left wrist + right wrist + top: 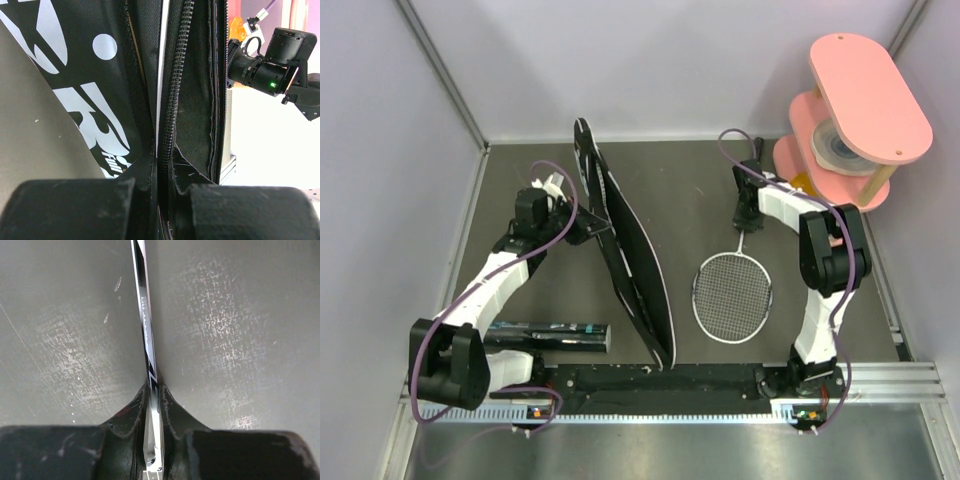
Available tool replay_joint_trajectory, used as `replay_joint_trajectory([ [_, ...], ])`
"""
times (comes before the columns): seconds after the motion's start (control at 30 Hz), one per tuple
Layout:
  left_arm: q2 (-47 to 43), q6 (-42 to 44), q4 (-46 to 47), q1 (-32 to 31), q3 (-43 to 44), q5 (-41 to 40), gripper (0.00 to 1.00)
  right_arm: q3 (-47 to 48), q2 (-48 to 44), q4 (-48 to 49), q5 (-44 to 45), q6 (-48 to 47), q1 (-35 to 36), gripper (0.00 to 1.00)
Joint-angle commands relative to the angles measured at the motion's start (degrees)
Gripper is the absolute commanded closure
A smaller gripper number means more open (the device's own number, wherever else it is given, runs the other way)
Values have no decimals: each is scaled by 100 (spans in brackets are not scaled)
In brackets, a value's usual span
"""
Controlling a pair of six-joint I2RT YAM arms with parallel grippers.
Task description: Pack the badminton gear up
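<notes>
The black racket-shaped bag (632,262) stands on its edge across the middle of the table, white lettering on its side (85,100). My left gripper (586,229) is shut on the bag's zipper edge (172,100), its jaws (162,162) pinching the fabric. One silver-framed racket (732,296) lies flat to the right of the bag. My right gripper (744,222) is at its shaft (144,315), with the jaws (154,397) shut on the thin shaft just above the table. A long black tube (548,337) lies at the front left.
A pink tiered stand (865,95) holding a tape roll (840,148) is at the back right corner, close to the right arm. Grey walls enclose the table on three sides. A metal rail (890,382) runs along the front edge.
</notes>
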Motion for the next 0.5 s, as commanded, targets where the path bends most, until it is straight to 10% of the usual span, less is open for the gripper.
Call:
replay_joint_trajectory([
  [0.0, -241, 94, 428, 37, 328, 13, 100, -235, -43, 339, -310, 224, -13, 96],
  [0.47, -232, 16, 480, 55, 311, -84, 100, -727, -2230, 2035, -1198, -786, 443, 100],
])
